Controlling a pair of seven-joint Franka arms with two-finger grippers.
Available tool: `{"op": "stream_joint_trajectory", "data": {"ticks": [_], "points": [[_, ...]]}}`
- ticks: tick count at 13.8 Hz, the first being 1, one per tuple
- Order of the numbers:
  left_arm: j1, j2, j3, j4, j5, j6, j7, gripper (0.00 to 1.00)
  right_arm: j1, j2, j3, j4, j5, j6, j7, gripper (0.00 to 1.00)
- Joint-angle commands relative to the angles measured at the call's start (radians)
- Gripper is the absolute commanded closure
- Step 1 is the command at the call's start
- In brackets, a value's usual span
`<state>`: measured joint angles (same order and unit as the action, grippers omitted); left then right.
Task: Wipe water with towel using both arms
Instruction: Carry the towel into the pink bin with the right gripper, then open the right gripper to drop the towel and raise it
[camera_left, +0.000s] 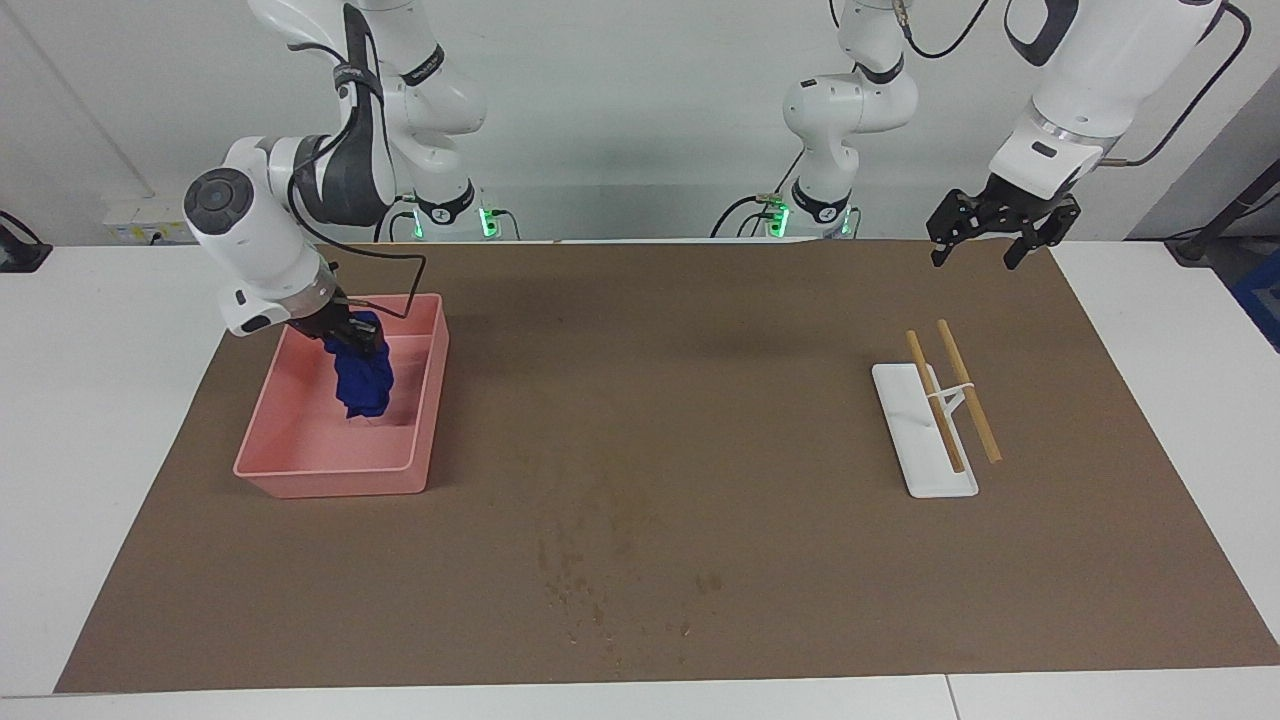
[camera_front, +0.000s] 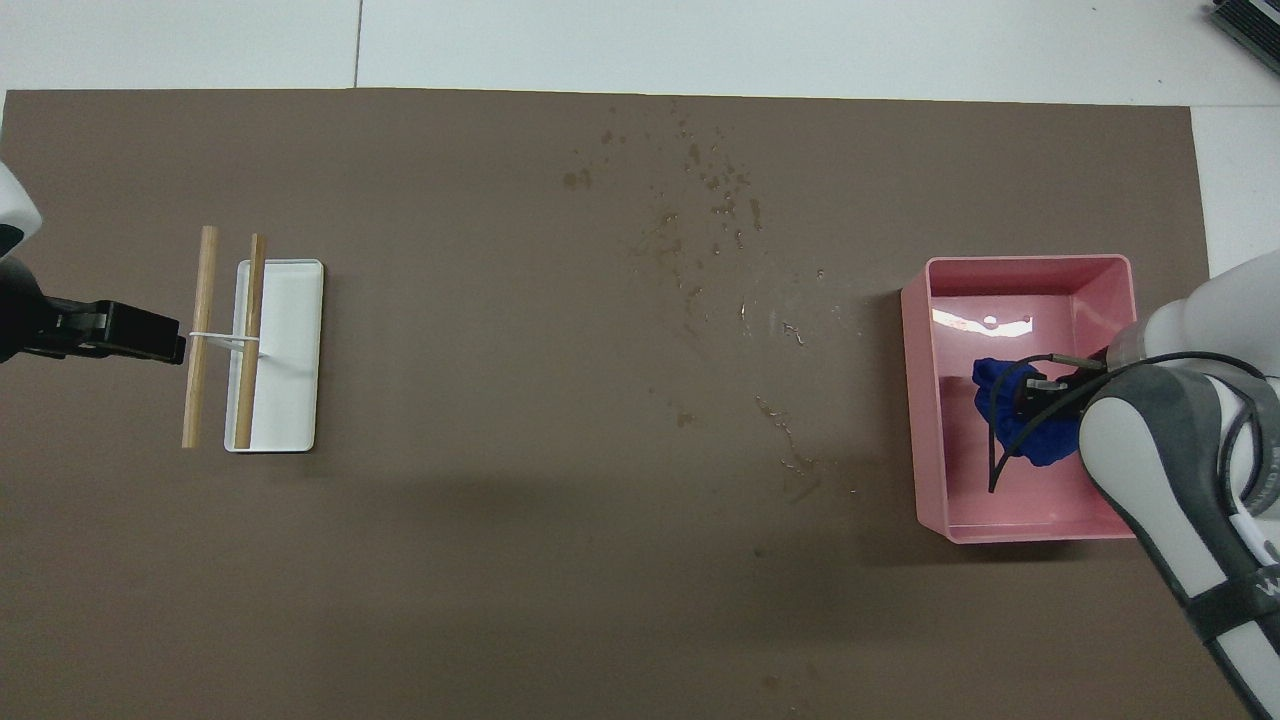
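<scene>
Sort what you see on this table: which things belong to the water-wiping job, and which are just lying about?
Belong to the job:
- towel, held by the shut right gripper over the pink tray
- water spotted on the brown mat
- left gripper, open, waiting

Just lying about:
- white stand
- two wooden sticks across it
</scene>
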<state>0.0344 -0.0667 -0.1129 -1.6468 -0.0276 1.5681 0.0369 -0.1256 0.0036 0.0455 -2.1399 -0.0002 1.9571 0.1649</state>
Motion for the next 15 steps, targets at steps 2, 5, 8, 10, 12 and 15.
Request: {"op": "stream_joint_trajectory", "data": {"ticks": [2,5,8,10,12,15], "points": [[0.016,-0.013,-0.011,-0.019,-0.012,0.007,-0.003,0.00,-0.029,-0.031,0.014,-0.115,0.028,0.100,-0.067,1.00],[0.016,-0.013,-0.011,-0.019,-0.012,0.007,-0.003,0.00,-0.026,-0.021,0.014,-0.095,0.028,0.089,-0.061,0.26],[0.016,-0.013,-0.011,-0.019,-0.012,0.007,-0.003,0.00,-0.014,-0.027,0.016,0.000,0.028,0.027,-0.054,0.00],[0.016,-0.013,-0.011,-0.019,-0.012,0.007,-0.003,0.00,-0.012,-0.031,0.022,0.093,0.028,-0.026,-0.051,0.00],[0.016,-0.013,-0.010,-0.019,-0.012,0.007,-0.003,0.00,-0.011,-0.030,0.027,0.208,0.026,-0.099,-0.042,0.00],[0.016,-0.013,-0.011,-0.019,-0.012,0.007,-0.003,0.00,0.014,-0.024,0.027,0.360,0.025,-0.185,-0.002,0.00]]}}
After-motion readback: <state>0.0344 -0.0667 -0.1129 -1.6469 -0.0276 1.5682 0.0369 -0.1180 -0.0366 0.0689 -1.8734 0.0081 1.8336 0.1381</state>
